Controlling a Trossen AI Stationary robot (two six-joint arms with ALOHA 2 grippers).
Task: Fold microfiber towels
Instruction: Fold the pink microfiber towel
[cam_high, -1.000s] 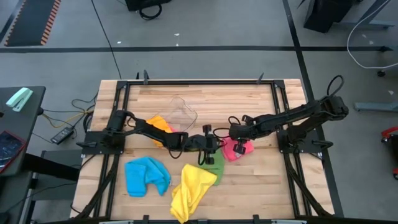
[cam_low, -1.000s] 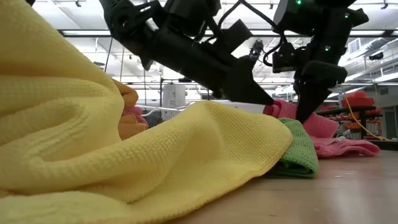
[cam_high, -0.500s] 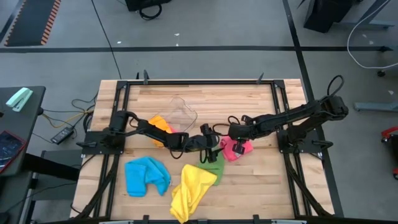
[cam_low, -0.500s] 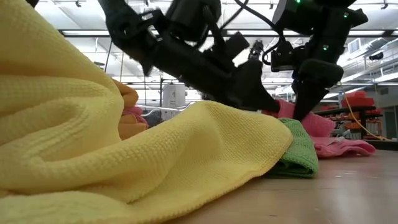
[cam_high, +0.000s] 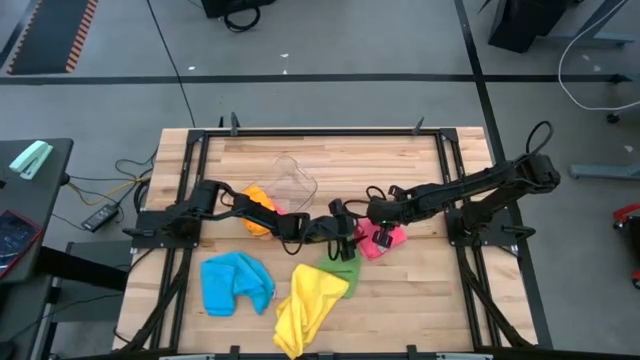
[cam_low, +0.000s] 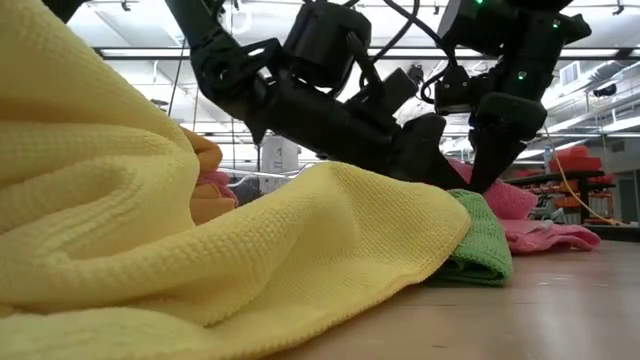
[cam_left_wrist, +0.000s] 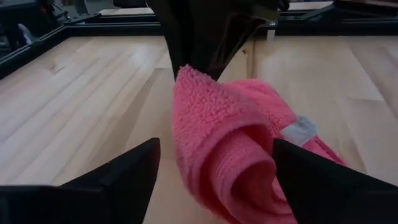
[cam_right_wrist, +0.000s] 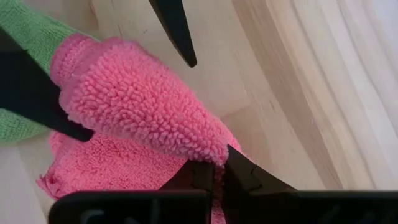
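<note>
Nearest the bench's front edge, low in the high view, the yellow towel (cam_high: 308, 303) lies crumpled with the blue towel (cam_high: 236, 282) to its left, both unfolded. Just above them sits the green towel (cam_high: 343, 267), and at centre frame comes the action: the left pincer (cam_high: 345, 234) stands spread wide, its fingers either side of a raised fold of the pink towel (cam_high: 377, 240) without gripping it, while the right pincer (cam_high: 376, 232) pinches that towel's edge tight. Looks like the pink fold is mid-way; next the left needs to close on a corner. Farther up, left of centre, the orange towel (cam_high: 258, 205) waits beside the clear tub (cam_high: 297, 180).
</note>
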